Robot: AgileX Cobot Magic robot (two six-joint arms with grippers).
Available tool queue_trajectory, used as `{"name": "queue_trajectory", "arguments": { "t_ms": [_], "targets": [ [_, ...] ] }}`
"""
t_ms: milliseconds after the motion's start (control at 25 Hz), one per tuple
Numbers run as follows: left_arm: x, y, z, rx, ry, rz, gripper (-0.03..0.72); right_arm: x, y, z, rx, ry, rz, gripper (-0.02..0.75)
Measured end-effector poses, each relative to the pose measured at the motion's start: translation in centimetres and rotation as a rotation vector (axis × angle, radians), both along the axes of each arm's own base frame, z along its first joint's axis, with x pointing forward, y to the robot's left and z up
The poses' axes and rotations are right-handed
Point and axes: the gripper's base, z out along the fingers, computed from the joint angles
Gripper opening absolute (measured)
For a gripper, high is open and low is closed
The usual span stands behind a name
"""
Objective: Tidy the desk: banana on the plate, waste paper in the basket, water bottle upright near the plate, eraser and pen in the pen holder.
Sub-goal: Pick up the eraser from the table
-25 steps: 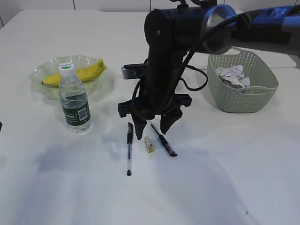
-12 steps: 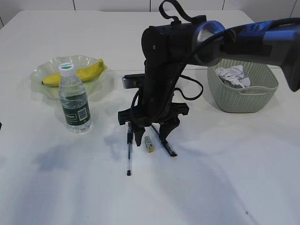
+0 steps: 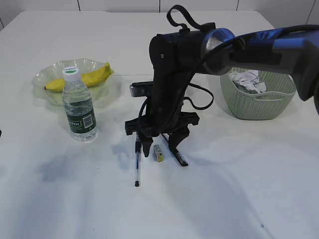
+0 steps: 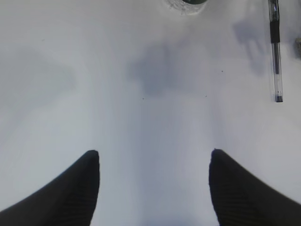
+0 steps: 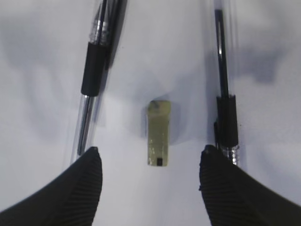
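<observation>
Right arm has dropped since a second ago: its right gripper (image 3: 160,148), then clear above the desk (image 3: 239,194), now sits low at frame centre, fingertips almost at the surface. Nothing else in the exterior view has shifted.

Right gripper: jaws spread wide, holding nothing. In the right wrist view both fingertips (image 5: 84,188) show at the lower corners with the eraser (image 5: 157,133) lying between them, apart from both, roughly centred. Eraser's long axis runs up-down in that view, along the fingers, so the jaws would close across its short side. A fair line-up for a pinch, in my judgement.

Crowding is the catch. One pen (image 5: 93,75) lies just left of the eraser, a second pen (image 5: 225,108) just right, both roughly parallel to it. Each fingertip comes down close by a pen; the right one looks to sit right at the pen's grip. Closing could drag a pen inward.

Left gripper (image 4: 154,188): jaws apart, empty, over bare desk; a pen at the upper right of its view, the water bottle's base at the top edge and a bit of the eraser at the right edge. The right arm is the nearer one by far.

Elsewhere: banana (image 3: 82,78) on the plate (image 3: 50,94) at upper left, water bottle (image 3: 79,105) upright beside it, crumpled paper (image 3: 249,79) in the basket (image 3: 259,102) at right. Pen holder not in view.
</observation>
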Motion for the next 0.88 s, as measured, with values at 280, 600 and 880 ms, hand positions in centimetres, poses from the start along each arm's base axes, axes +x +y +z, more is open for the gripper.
{"name": "queue_trajectory", "arguments": {
  "t_ms": [280, 600, 880],
  "targets": [
    [0.01, 0.0, 0.01, 0.0, -0.002, 0.0, 0.508, 0.17, 0.07, -0.14, 0.004, -0.013, -0.005, 0.485],
    [0.04, 0.0, 0.02, 0.0, -0.005, 0.001, 0.499, 0.36, 0.03, -0.15, 0.0, -0.034, -0.002, 0.485],
    [0.09, 0.01, 0.04, 0.0, -0.011, 0.002, 0.496, 0.4, -0.01, -0.26, -0.007, -0.036, -0.001, 0.485]
  ]
}}
